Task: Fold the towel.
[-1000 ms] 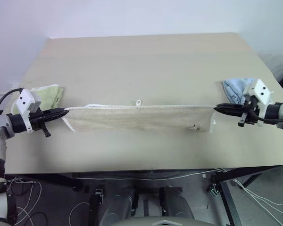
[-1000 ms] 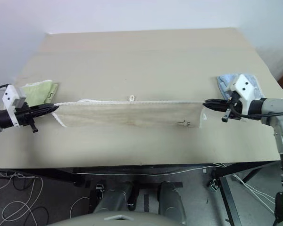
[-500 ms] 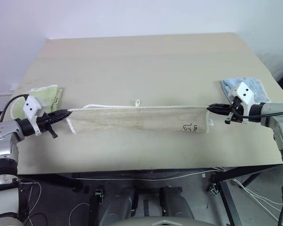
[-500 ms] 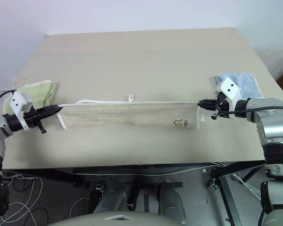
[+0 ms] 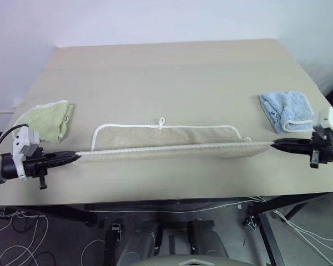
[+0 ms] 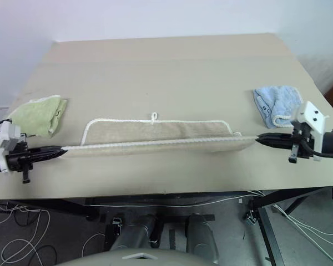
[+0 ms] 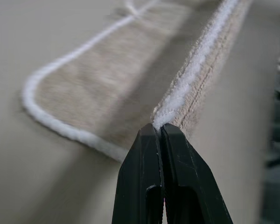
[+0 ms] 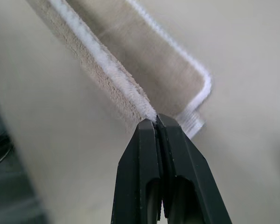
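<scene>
The beige towel with white corded edging lies across the near middle of the table, its small white loop on the far edge. Its near edge is lifted and stretched taut between my two grippers. My left gripper is shut on the towel's left corner, which shows pinched between the black fingers. My right gripper is shut on the right corner, where the corded edge meets the fingertips. The far half of the towel rests flat on the table.
A folded light green towel lies at the table's left edge and a folded light blue towel at its right edge. The tan table stretches bare behind the towel. Cables lie on the floor below the near edge.
Both grippers pulled back toward me and outward with the towel's corners. The near edge now hangs stretched in front of the flat far half, and the embroidered mark no longer shows.
</scene>
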